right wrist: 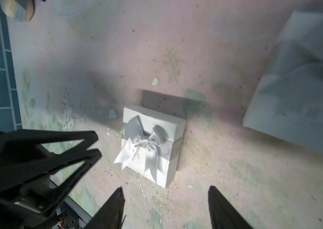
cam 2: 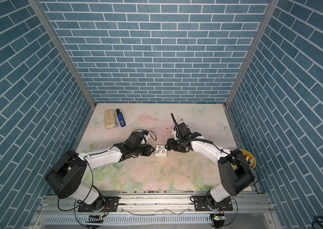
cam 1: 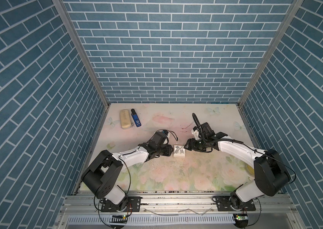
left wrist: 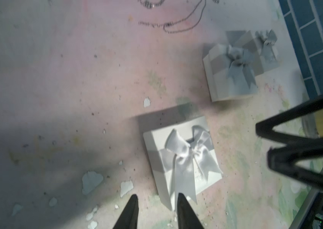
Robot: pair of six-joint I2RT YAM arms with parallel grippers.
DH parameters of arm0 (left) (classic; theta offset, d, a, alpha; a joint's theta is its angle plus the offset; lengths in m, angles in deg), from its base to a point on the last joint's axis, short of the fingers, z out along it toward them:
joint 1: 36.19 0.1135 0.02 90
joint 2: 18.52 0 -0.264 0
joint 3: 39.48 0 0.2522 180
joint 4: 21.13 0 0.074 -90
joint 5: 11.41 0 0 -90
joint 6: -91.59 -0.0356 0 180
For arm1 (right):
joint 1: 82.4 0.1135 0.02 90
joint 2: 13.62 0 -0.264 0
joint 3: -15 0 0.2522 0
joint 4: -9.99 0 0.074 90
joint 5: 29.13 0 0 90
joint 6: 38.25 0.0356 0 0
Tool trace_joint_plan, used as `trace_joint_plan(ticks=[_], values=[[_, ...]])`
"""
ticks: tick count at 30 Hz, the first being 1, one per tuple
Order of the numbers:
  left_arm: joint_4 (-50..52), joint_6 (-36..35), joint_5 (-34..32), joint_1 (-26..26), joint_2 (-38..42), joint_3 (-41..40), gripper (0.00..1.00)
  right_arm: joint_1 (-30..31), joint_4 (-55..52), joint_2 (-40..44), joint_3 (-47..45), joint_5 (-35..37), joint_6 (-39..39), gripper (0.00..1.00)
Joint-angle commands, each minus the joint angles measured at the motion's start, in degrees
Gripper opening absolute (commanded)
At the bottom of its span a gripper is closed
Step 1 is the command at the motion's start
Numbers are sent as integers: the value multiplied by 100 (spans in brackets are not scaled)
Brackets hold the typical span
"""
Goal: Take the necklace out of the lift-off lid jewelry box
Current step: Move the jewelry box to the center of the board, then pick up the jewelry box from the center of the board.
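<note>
While the lid is on, the necklace is presumably hidden in the white jewelry box. The box sits between the narrow, empty left gripper at 9 o'clock and the wide, empty right gripper at 3 o'clock. Probably light, stiff card: pinch the lid's sides, not the floppy bow.

White jewelry box, silvery bow, pastel floral table, blue brick walls.

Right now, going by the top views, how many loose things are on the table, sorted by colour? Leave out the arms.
White box: 1
Beige case: 1
Blue stick: 1
Yellow bowl: 1
Silver chain: at least 1, too fine to count surely
Total: 5 at least
</note>
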State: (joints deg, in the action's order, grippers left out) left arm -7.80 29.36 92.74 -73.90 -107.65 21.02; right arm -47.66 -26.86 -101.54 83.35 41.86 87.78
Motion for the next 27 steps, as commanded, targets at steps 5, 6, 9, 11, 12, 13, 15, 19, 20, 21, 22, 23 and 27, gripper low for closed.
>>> trace_joint_plan(ticks=[5,6,9,11,12,13,15,19,20,21,22,23,27], values=[[31,-68,105,207,-603,293,32,328,-256,-419,318,483,120,75],[-71,12,110,203,-630,226,32,389,-449,-514,482,640,23,76],[-212,169,4,211,-532,-35,32,594,-1061,-716,943,1261,-119,77],[-58,149,-255,210,-384,-201,32,745,-1335,-805,1171,1666,-149,82],[100,104,-424,211,-295,-258,32,823,-1430,-835,1262,1833,-149,86],[231,51,-540,205,-218,-308,32,881,-1488,-866,1339,1967,-142,90],[517,-71,-773,209,1,-380,33,1002,-1566,-938,1463,2266,-69,99],[947,-393,-1047,212,335,-404,35,1180,-1496,-1129,1611,2526,194,99],[1020,-463,-1077,225,386,-386,36,1255,-1518,-1215,1692,2603,240,99],[1105,-529,-1087,237,421,-367,39,1333,-1580,-1337,1795,2658,263,99],[1158,-565,-1096,255,443,-357,40,1384,-1654,-1451,1913,2694,273,99],[1210,-591,-1101,271,477,-359,41,1424,-1740,-1566,2039,2722,297,99],[1130,-573,-1025,291,619,-455,43,1474,-1724,-1878,2272,2550,341,99]])
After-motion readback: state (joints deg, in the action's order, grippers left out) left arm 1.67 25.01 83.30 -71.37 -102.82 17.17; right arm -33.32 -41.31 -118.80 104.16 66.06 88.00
